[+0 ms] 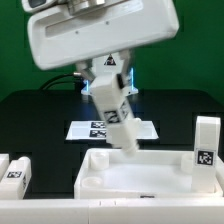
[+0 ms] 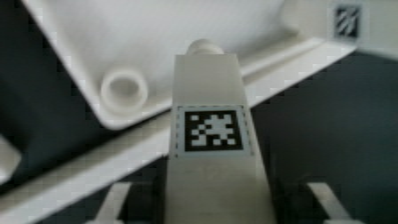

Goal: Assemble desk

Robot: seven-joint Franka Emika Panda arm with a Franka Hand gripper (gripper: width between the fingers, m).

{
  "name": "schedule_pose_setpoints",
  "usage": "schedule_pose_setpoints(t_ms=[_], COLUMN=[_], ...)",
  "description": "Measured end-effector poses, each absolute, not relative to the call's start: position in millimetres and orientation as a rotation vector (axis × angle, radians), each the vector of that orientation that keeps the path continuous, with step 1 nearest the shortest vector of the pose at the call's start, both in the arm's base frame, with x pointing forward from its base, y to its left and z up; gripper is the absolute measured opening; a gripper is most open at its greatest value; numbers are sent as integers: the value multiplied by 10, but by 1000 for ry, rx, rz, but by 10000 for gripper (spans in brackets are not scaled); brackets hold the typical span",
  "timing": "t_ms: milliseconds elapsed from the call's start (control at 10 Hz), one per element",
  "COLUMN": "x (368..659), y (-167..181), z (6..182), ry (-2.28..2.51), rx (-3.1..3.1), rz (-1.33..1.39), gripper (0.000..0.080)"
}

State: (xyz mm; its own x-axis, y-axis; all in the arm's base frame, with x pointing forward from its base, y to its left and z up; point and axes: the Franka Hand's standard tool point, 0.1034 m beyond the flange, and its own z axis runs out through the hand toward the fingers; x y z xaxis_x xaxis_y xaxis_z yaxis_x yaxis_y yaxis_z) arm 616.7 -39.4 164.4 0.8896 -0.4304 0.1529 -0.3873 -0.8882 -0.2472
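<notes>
First, the exterior view: the gripper (image 1: 114, 105) clasps a white leg (image 1: 124, 130), tilted above the tabletop's (image 1: 150, 178) far rim. A second leg (image 1: 207, 150) stands upright on the tabletop. Next, the wrist view: fingers (image 2: 125, 205) pinch the tagged leg near the tabletop's corner socket (image 2: 125, 88).

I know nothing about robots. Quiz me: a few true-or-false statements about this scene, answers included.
1. The gripper holds a leg. True.
2. The tabletop is black. False: it is white; the table under it is black.
3. The socket in the wrist view has a leg in it. False: it is empty.
4. A second leg stands upright at the exterior view's right. True.
</notes>
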Motion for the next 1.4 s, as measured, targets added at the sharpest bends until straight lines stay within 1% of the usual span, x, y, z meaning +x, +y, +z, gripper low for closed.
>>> schedule_pose_setpoints(t_ms=[100, 300, 400, 600, 800, 1300, 1400], x=[6231, 6246, 6213, 6157, 6112, 6104, 6085], y=[-409, -426, -420, -407, -432, -427, -473], z=[1572, 1569, 1533, 1555, 1672, 1633, 1586], ry=[541, 557, 555, 405, 281, 231, 196], rx=[-2916, -2922, -2927, -2980, -3004, -3018, -3032], rz=[-449, -658, -663, -619, -577, -571, -564], gripper=[284, 284, 284, 284, 284, 284, 284])
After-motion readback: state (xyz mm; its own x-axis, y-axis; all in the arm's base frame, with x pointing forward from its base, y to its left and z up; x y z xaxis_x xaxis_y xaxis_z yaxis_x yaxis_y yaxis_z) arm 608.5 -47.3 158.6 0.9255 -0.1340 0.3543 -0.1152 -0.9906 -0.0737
